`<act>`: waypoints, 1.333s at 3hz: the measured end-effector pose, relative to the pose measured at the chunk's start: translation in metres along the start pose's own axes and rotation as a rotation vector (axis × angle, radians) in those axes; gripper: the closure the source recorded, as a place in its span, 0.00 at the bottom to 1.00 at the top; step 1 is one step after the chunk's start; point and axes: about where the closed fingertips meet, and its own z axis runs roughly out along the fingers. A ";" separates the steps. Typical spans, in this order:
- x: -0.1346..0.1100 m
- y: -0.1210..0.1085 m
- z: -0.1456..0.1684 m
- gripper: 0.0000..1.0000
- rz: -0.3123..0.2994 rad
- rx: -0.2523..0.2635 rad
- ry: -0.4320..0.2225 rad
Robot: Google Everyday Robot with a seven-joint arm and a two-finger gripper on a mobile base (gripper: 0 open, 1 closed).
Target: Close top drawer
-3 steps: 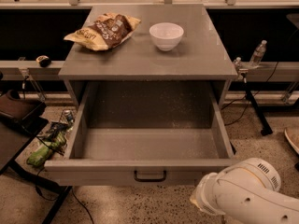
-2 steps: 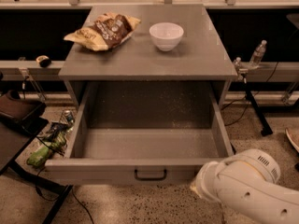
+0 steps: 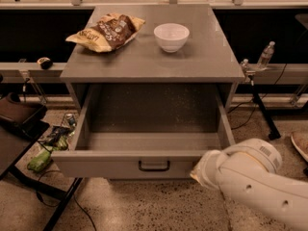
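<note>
The top drawer (image 3: 120, 163) is a wide grey metal drawer pulled well out of the grey cabinet (image 3: 154, 64). Its inside is empty. A small black pull (image 3: 154, 166) sits at the centre of its flat front. My white arm (image 3: 255, 182) comes in from the lower right. Its near end, where the gripper (image 3: 198, 170) is, lies against the right end of the drawer front. The arm's body hides the fingers.
A chip bag (image 3: 107, 32) and a white bowl (image 3: 171, 36) rest on the cabinet top. A black stand (image 3: 19, 129) and green litter (image 3: 43, 155) are on the floor at left. A water bottle (image 3: 265, 56) stands on a rail at right.
My arm has moved left and up towards the right end of the drawer front. The drawer looks less far open than before.
</note>
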 end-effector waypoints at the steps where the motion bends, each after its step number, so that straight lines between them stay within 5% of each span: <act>1: -0.010 -0.010 0.000 1.00 -0.014 0.022 -0.019; 2: -0.011 -0.015 0.002 1.00 -0.019 0.028 -0.024; 4: -0.020 -0.066 0.027 1.00 -0.083 0.091 -0.062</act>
